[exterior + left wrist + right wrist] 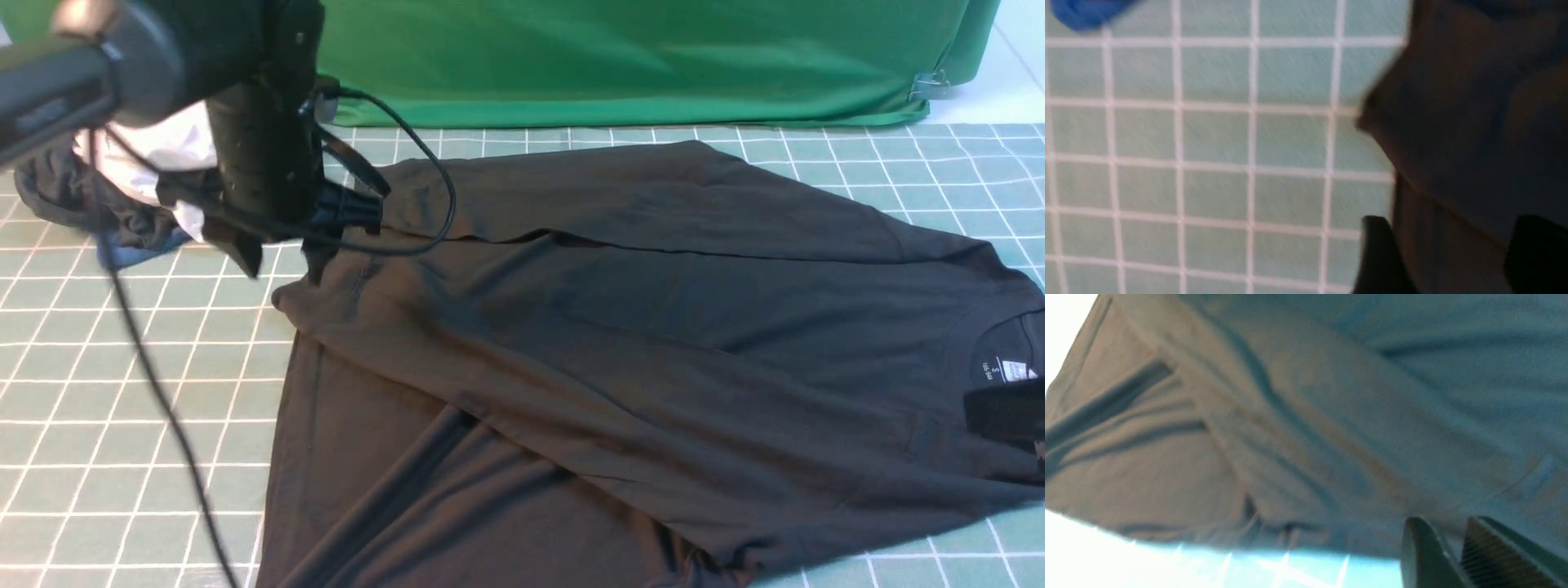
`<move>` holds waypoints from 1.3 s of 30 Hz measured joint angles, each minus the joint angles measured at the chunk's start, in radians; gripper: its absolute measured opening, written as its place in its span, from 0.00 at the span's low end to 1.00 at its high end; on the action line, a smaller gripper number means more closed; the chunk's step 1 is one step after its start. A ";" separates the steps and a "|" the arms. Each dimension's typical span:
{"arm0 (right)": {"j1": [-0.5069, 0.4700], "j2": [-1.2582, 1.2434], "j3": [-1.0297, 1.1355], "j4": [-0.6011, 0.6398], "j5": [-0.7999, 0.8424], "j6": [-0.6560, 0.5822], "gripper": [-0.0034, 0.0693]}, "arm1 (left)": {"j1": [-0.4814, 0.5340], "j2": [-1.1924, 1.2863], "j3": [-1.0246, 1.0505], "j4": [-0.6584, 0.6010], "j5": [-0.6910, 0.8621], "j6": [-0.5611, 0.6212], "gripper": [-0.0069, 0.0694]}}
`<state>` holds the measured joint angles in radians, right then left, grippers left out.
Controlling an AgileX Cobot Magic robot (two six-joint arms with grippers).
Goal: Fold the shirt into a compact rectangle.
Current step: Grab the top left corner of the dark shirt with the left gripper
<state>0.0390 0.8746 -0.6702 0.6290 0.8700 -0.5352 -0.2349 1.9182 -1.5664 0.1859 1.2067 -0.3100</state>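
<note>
Front view gives you the gridded green tabletop [122, 367] with the black shirt [620, 327] spread across most of it, collar toward the right arm's side. One long side looks laid over the body along a slanted crease. By that, the fold is barely begun, with the near half and the crosswise folds left. A heap of clothes [57, 196] sits far left behind your left arm. Your left hand [282, 269] hovers over the shirt's left corner, fingers parted, gripping nothing. Your right hand [992, 412] is raised over the shirt by the collar, fingers narrow; you cannot tell whether they pinch cloth.
</note>
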 joint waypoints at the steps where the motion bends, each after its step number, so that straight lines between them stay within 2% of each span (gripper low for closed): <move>1: 0.000 0.005 -0.014 0.000 0.049 0.001 0.20 | -0.007 -0.038 0.056 -0.025 0.001 0.005 0.39; 3: 0.000 0.020 -0.051 -0.001 0.126 -0.003 0.14 | -0.014 -0.109 0.162 -0.055 -0.015 0.010 0.26; 6: 0.013 0.069 -0.115 -0.001 0.242 -0.055 0.08 | -0.022 -0.243 0.347 -0.094 -0.097 0.014 0.13; 7: 0.016 0.073 -0.121 -0.002 0.248 -0.057 0.08 | -0.022 -0.253 0.357 -0.096 -0.103 0.014 0.12; 10: 0.108 0.141 -0.144 -0.020 0.249 -0.078 0.07 | -0.024 -0.408 0.525 -0.120 -0.165 0.002 0.10; 15: 0.363 0.295 -0.145 -0.195 0.144 0.018 0.10 | -0.024 -0.598 0.666 -0.126 -0.181 -0.001 0.10; 16: 0.447 0.347 -0.145 -0.267 0.102 0.085 0.14 | -0.024 -0.646 0.689 -0.128 -0.181 -0.001 0.10; 17: 0.459 0.354 -0.145 -0.291 0.095 0.096 0.15 | -0.024 -0.646 0.692 -0.128 -0.181 -0.001 0.10; 18: 0.548 0.420 -0.145 -0.389 0.035 0.199 0.25 | -0.024 -0.709 0.703 -0.128 -0.183 -0.001 0.10; 20: 0.612 0.483 -0.145 -0.489 -0.013 0.272 0.38 | -0.024 -0.755 0.705 -0.128 -0.186 -0.001 0.10; 21: 0.618 0.489 -0.145 -0.489 -0.017 0.277 0.39 | -0.024 -0.765 0.705 -0.128 -0.186 -0.001 0.10; 23: 0.659 0.568 -0.146 -0.542 -0.075 0.319 0.59 | -0.024 -0.826 0.705 -0.128 -0.190 -0.001 0.10; 24: 0.664 0.590 -0.146 -0.548 -0.093 0.325 0.64 | -0.024 -0.841 0.705 -0.127 -0.190 -0.001 0.10; 27: 0.667 0.655 -0.146 -0.560 -0.148 0.334 0.73 | -0.024 -0.884 0.705 -0.118 -0.189 -0.001 0.11; 29: 0.667 0.678 -0.146 -0.563 -0.167 0.341 0.75 | -0.024 -0.898 0.705 -0.113 -0.189 -0.001 0.11; 36: 0.667 0.769 -0.146 -0.567 -0.201 0.342 0.74 | -0.024 -0.907 0.713 -0.108 -0.185 -0.002 0.11; 37: 0.667 0.782 -0.146 -0.568 -0.197 0.342 0.70 | -0.024 -0.907 0.713 -0.108 -0.185 -0.002 0.11; 39: 0.667 0.791 -0.146 -0.572 -0.182 0.342 0.49 | -0.024 -0.907 0.713 -0.107 -0.185 -0.002 0.11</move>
<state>0.7058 1.6655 -0.8159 0.0572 0.6879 -0.1936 -0.2587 1.0116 -0.8536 0.0791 1.0219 -0.3121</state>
